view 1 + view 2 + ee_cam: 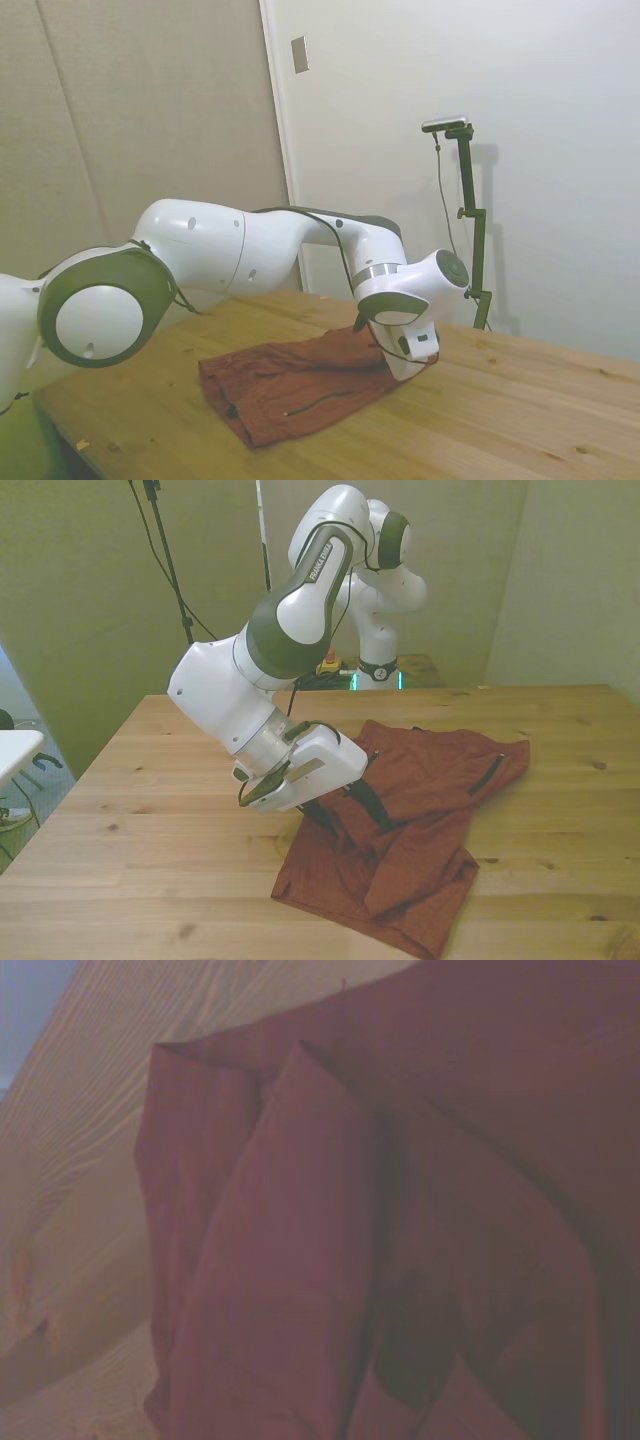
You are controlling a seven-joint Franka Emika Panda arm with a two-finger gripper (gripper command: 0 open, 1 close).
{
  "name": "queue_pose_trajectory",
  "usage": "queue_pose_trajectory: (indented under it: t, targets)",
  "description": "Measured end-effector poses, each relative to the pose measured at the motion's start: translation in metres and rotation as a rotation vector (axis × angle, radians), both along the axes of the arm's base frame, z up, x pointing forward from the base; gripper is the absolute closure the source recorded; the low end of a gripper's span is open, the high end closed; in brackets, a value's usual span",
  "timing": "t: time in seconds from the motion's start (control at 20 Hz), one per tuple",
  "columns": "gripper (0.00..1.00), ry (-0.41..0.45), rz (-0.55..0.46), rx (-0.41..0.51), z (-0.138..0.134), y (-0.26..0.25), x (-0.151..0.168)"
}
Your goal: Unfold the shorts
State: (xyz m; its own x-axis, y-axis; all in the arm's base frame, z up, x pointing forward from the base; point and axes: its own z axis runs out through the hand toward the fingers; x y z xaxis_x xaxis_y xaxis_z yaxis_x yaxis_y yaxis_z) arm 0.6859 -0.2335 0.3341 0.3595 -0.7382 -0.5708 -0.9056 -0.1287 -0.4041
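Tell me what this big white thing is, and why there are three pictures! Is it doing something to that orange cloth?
The big white thing is a robot arm. At its end is a hand, with dark fingers for pinching things.

All three pictures show the same moment. One camera stands off to the side of the table. One stands across the table and looks at the robot from the front. The third sits on the robot's wrist, so it sees mostly cloth, very close and blurry.

On the wooden table lies a pair of rust-orange shorts, folded over and wrinkled. The robot is supposed to spread them out flat.

The hand is down at the shorts, at a fold near their middle. Its fingers are open, so it is not pinching the cloth. Nothing else lies on the table.
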Motion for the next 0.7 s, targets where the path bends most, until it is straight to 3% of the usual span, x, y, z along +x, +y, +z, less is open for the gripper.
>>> queue_pose_trajectory:
  t: [0.7]
  targets:
    - [1.00, -0.011, 0.019, -0.002, -0.0056, 0.0006, 0.0018]
